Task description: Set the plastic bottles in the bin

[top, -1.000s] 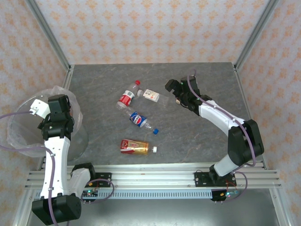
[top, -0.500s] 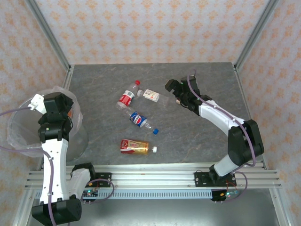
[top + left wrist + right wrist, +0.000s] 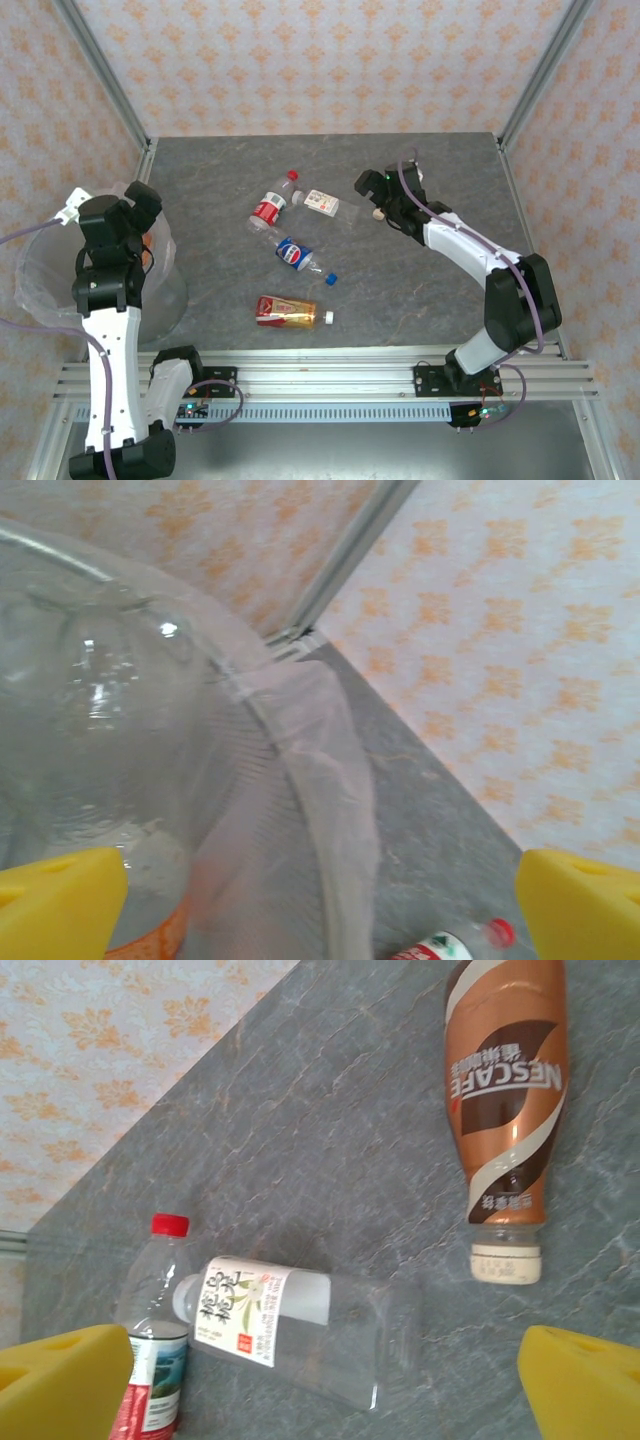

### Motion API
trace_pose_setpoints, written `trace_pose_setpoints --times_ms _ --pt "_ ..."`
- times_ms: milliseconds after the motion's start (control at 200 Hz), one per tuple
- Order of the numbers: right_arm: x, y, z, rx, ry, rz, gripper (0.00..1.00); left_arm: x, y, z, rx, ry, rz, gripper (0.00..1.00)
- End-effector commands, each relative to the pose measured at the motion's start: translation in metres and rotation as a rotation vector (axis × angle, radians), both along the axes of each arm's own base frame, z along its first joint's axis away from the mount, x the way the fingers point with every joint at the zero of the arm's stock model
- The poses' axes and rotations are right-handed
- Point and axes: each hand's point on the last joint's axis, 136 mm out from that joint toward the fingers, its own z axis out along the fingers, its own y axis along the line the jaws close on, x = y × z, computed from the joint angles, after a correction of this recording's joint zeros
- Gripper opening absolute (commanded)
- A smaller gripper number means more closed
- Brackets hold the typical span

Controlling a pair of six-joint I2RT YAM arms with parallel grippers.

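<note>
You have a grey, marbled tabletop (image 3: 420, 290) with pale veins running through it. Walls (image 3: 330, 60) papered in cream with an orange flower pattern close it in at the far side and on both flanks. A slanting aluminium left post (image 3: 105, 70) and a matching right post (image 3: 545, 75) rise from the far corners. A ribbed aluminium rail (image 3: 330, 375) runs along your near edge.

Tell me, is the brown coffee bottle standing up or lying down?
Lying down. The brown coffee bottle rests lengthwise on the table, its label facing up and its white cap on.
</note>
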Motion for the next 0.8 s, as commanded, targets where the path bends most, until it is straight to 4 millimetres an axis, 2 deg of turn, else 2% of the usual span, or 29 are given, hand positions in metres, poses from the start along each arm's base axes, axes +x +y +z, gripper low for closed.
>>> trace_pose_setpoints --times_ms 0,265,410,510,636,796 --pt "0.002 -0.021 0.018 -0.110 -0.040 -0.034 0.99 0.010 -0.022 0.037 0.010 -0.119 -0.146 1.00" --pt "0.012 -0.031 0.018 -0.148 -0.025 0.010 0.99 0.022 -0.062 0.054 0.028 -0.161 -0.332 1.00" --pt "0.020 -0.048 -0.001 -0.175 0.057 -0.022 0.99 0.034 -0.089 0.056 0.029 -0.165 -0.447 1.00" --pt "0.027 -0.068 -0.013 -0.207 0.123 -0.057 0.99 0.043 -0.108 0.056 0.037 -0.155 -0.542 1.00" --pt "0.037 -0.086 -0.023 -0.221 0.182 -0.028 0.99 0.050 -0.125 0.055 0.024 -0.155 -0.636 1.00" --pt "0.055 -0.095 -0.044 -0.196 0.268 0.016 0.97 0.053 -0.142 0.058 0.012 -0.198 -0.724 1.00"
